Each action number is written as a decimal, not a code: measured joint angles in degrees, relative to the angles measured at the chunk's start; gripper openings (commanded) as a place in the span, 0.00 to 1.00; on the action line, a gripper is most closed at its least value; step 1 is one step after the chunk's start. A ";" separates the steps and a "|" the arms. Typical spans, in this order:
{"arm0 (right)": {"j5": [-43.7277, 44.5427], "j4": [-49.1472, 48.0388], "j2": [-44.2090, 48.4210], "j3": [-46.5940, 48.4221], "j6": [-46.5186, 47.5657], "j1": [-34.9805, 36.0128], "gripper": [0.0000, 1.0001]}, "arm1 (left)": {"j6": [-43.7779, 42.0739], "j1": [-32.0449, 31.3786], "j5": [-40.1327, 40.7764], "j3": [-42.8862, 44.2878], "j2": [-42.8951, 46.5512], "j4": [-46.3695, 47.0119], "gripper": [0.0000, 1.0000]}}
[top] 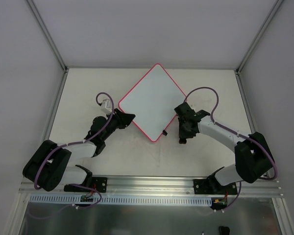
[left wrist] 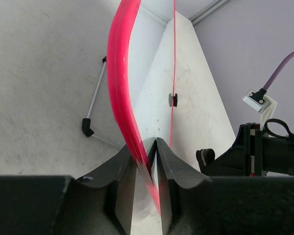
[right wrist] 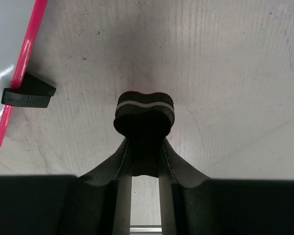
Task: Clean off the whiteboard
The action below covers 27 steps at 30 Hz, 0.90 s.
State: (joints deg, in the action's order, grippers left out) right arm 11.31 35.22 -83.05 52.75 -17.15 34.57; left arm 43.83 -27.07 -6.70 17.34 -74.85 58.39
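Note:
The whiteboard [top: 152, 100], white with a red-pink rim, lies turned like a diamond in the middle of the table. My left gripper [top: 129, 118] is shut on its left rim; in the left wrist view the rim [left wrist: 120, 88] runs in between the closed fingers [left wrist: 137, 164]. My right gripper [top: 182, 138] is shut on a small black eraser block [right wrist: 144, 110], held over bare table just right of the board's lower right edge. In the right wrist view the pink rim [right wrist: 24, 54] and a black tab [right wrist: 28, 93] show at the upper left.
The table [top: 88, 88] is off-white, with grey walls and metal posts at the left, right and back. A thin white rod with black ends [left wrist: 95, 105] shows beside the rim. The right arm [left wrist: 267, 149] is in the left wrist view. An aluminium rail [top: 152, 183] runs along the near edge.

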 measured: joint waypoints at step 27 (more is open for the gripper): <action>-1.77 -3.72 -4.15 -0.28 1.88 0.00 0.38 | -1.33 0.00 0.26 -2.23 1.66 -1.68 0.73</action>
State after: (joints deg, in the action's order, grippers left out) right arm 9.54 31.51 -87.20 52.47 -15.27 34.57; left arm 42.50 -27.07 -6.44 15.11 -73.19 56.71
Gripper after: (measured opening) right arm 0.339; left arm 0.701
